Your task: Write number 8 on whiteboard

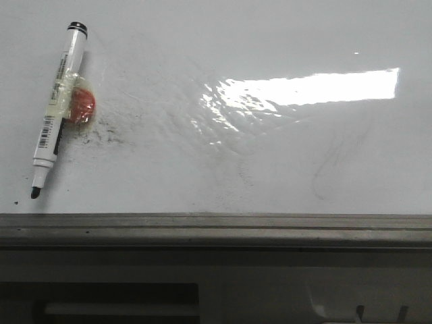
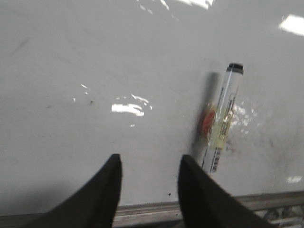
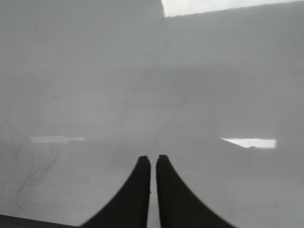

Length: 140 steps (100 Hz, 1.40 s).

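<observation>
1. Whiteboard (image 1: 223, 169): no figure 8 visible; faint grey trace at 4 o'clock.
2. Marker (image 1: 59, 101), uncapped, lies at 10 o'clock, orange blob taped on.
3. Left hand (image 2: 149, 178) open, empty.
4. Right hand (image 3: 153, 178) closed, empty.

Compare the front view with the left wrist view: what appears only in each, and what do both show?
Only the front view shows the marker's uncapped tip, the faint grey curved trace and the long glare. Only the left wrist view shows the left hand, its fingers open above the board. Both show the marker lying on the whiteboard with an orange-red piece taped to it, dark specks beside it, and the grey rail. Neither shows an 8.
</observation>
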Available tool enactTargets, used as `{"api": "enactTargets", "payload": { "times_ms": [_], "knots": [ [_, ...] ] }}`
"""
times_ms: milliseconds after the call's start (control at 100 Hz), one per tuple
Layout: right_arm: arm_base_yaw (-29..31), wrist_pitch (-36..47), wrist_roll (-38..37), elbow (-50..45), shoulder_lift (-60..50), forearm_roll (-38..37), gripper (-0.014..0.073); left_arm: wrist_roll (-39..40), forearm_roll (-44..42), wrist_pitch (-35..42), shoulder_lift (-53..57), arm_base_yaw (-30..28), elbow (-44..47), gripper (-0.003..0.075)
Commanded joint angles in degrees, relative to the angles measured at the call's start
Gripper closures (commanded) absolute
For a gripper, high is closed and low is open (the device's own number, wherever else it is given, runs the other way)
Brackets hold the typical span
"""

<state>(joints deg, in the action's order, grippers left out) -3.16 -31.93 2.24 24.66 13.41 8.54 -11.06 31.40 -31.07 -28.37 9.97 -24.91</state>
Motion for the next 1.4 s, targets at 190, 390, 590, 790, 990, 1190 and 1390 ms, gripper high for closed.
{"api": "enactTargets", "payload": {
  "times_ms": [190,390,590,790,990,1190,1390],
  "knots": [
    [-1.45,4.38,0.49,2.22,1.3,-0.73,0.0235,-6.56,0.51,1.07,-12.2,10.9,-7.17,0.0335],
    [-1.59,4.38,0.49,2.22,1.3,-0.73,0.0218,-6.56,4.56,7.03,-19.85,16.9,-7.76,0.0335],
    [-1.59,4.38,0.49,2.22,1.3,-0.73,0.0218,-6.56,7.36,11.7,-27.05,17.66,-7.76,0.0335],
    [-1.59,4.48,0.49,2.22,1.3,-0.73,0.0218,-6.56,7.47,13.65,-30.53,17.66,-7.76,0.0337],
    [-1.59,4.59,0.49,2.22,1.3,-0.73,0.0218,-6.56,7.47,15.22,-32.24,17.66,-7.76,0.0508],
    [-1.59,4.59,0.49,2.22,1.3,0.32,0.0218,-7.49,7.17,15.09,-32.24,18.28,-7.76,0.0741],
    [-2.68,4.59,0.49,2.22,1.3,2.55,0.0218,-12.09,7.17,13.45,-31.64,22.02,-8.09,0.0741]
  ]
}}
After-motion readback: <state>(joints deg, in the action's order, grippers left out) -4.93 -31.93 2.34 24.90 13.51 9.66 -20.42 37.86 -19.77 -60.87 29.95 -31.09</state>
